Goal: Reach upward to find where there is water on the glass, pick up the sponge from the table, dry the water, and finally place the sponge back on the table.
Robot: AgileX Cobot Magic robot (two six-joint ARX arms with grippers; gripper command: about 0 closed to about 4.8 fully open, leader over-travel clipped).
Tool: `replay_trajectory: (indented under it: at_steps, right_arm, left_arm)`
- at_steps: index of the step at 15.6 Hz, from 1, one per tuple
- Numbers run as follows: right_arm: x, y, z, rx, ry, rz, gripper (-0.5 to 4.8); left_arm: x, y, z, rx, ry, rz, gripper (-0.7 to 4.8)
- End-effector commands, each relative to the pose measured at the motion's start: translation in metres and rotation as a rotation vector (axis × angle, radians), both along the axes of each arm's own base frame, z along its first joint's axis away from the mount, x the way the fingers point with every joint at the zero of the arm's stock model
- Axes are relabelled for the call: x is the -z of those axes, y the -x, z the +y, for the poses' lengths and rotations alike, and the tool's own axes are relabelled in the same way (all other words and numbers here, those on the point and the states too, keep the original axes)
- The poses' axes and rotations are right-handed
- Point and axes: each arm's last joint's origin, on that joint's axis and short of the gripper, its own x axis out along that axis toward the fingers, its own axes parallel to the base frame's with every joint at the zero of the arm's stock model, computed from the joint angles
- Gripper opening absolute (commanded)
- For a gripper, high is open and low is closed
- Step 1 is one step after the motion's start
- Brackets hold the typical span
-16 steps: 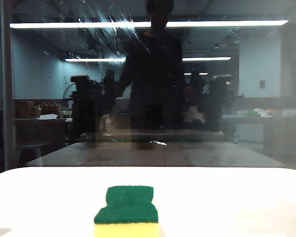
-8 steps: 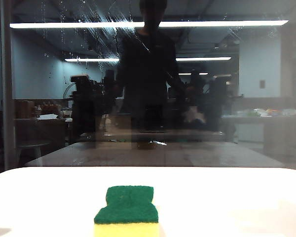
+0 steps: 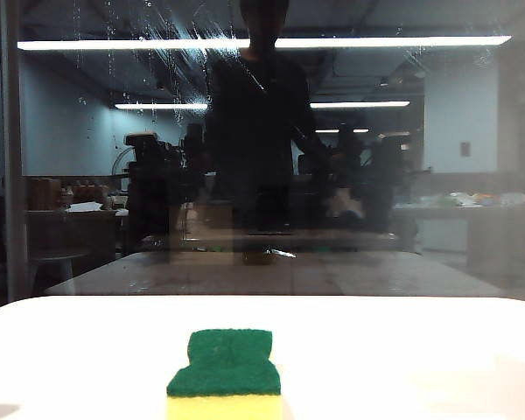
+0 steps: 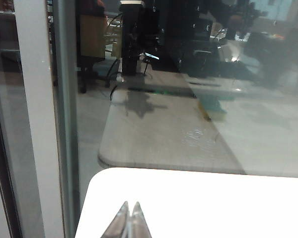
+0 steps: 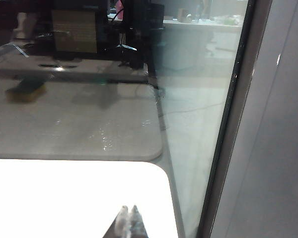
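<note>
Nothing is done yet: the water (image 3: 171,52) streaks the glass (image 3: 472,175) at eleven o'clock, the sponge (image 3: 226,372) lies untouched at six o'clock on the worktop (image 3: 402,350). Left gripper (image 4: 128,218) and right gripper (image 5: 128,218) hang over the worktop's corners, jaws together, empty.

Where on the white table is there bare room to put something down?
The table is bare on both sides of the sponge and behind it up to the glass. The shut left pincer and right pincer hang over its near corners.

Your left gripper (image 4: 129,218) hangs high above the table, fingertips pressed together, nothing between them. Your right gripper (image 5: 128,218) is likewise high, closed and empty.
</note>
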Motion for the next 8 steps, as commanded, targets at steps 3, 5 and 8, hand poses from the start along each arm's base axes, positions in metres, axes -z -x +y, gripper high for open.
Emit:
replay_trajectory:
  at_steps: [3,5,8]
  right_arm:
    - [-0.006,0.001,0.0,-0.003,-0.069,-0.036,-0.02]
    - [-0.026,0.006,0.0,-0.005,-0.114,-0.078,-0.02]
    - [-0.058,0.018,-0.001,-0.003,-0.116,-0.101,-0.02]
  left_arm:
    - [-0.014,0.003,0.0,-0.004,0.002,-0.017,-0.06]
    - [-0.033,0.01,0.0,-0.004,0.001,-0.021,-0.06]
    - [-0.06,0.02,-0.001,-0.004,0.0,-0.07,-0.06]
